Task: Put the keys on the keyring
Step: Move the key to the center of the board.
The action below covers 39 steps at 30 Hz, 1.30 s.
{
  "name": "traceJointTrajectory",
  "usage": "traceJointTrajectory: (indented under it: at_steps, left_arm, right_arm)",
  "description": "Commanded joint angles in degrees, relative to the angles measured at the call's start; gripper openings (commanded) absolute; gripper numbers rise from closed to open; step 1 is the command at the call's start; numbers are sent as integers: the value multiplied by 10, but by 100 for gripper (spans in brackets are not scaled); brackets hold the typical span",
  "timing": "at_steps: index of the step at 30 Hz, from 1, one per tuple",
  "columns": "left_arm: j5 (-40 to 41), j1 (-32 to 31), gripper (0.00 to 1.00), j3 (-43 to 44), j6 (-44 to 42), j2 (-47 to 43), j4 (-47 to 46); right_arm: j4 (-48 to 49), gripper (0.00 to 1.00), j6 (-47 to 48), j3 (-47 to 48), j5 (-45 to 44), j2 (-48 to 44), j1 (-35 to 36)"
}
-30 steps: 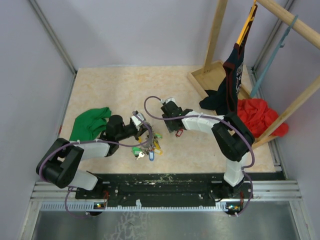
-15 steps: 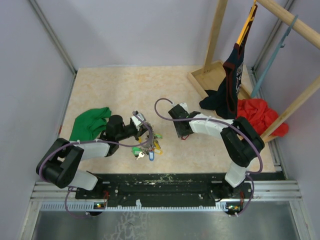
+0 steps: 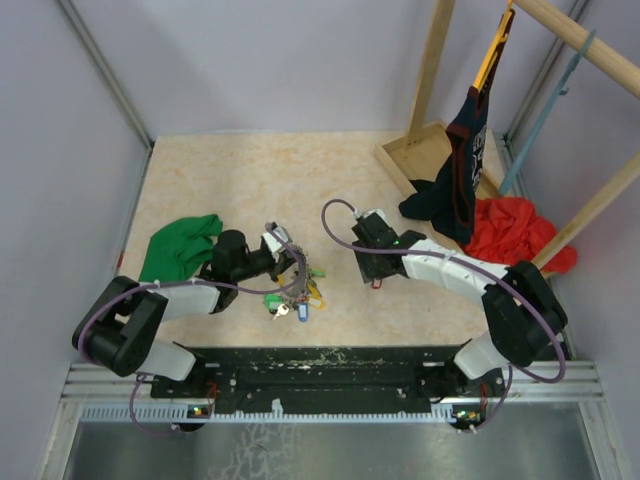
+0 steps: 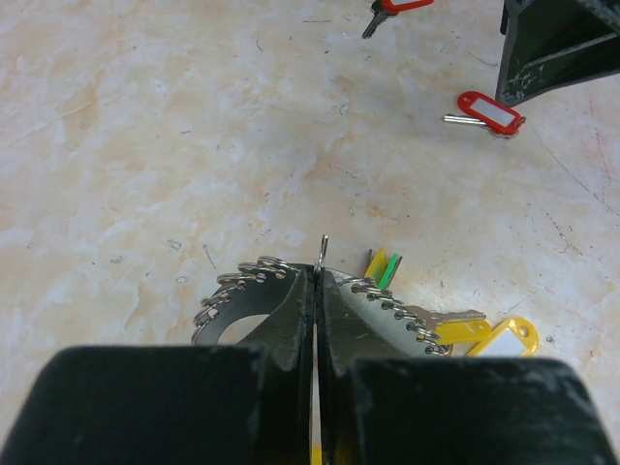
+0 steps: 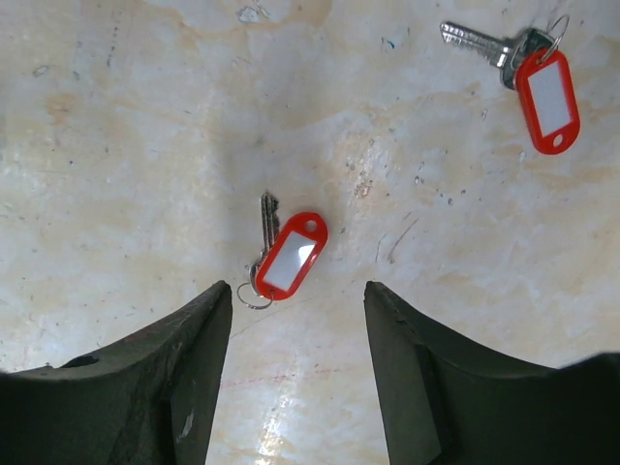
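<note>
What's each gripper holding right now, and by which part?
The left gripper is shut on the keyring, pinching its wire between the small rings strung on it. The right gripper is open above a red-tagged key, holding nothing.

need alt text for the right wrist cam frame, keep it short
The open right gripper hovers over a red-tagged key that lies flat on the beige marbled table, just ahead of the gap between the jaws. A second red-tagged key lies in the upper right corner, apart from the first.
</note>
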<state>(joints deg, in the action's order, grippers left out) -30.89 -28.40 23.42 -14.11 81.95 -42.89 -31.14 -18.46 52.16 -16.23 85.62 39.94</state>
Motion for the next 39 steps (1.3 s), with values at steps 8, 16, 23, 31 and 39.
traceJointTrajectory:
  at_steps: [8, 16, 23, 31, 39]
  left_arm:
    - [-18, -2, 0, 10, 4, -1, -20]
    - [-22, -2, 0, 7, 3, -4, -23]
    - [-25, -2, 0, 6, 2, -5, -25]
    - [-24, -2, 0, 6, 2, -6, -25]
    - [-22, -2, 0, 5, 1, -7, -24]
  right_arm:
    - [-14, 50, 27, -13, 87, -35, -4]
    - [17, 49, 26, -41, 88, -16, -5]
    - [66, 50, 27, -51, 99, 6, -5]
    - [87, 50, 13, -28, 126, 41, -5]
    - [128, 48, -5, 17, 145, 82, -4]
